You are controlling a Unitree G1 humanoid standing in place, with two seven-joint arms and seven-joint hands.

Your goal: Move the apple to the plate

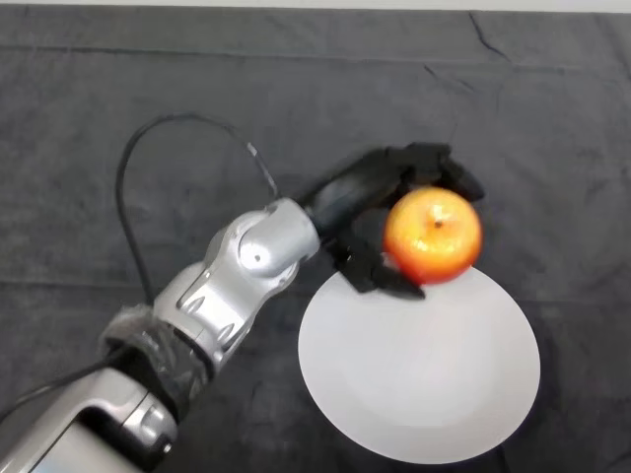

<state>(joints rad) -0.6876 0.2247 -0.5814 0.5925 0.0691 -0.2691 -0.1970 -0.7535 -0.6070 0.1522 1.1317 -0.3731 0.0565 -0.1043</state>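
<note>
Left arm (pixel 242 271) enters from 7 o'clock of the view and runs up toward centre, silver-grey shell over the dark cloth (pixel 89 118) covering the table. At its end, the left hand (pixel 370 197) sits just past centre toward 3 o'clock. Fingers curl over the far side of the apple (pixel 434 236) and the thumb hooks under its near side, so the hand is closed round the fruit and has it gripped. Apple is orange-red with a yellow patch, stem dimple facing the camera. It overlaps the 12 o'clock rim of the plate (pixel 419 379); whether it touches the plate cannot be told. Plate is white, round, lying at 5 o'clock of the view.
</note>
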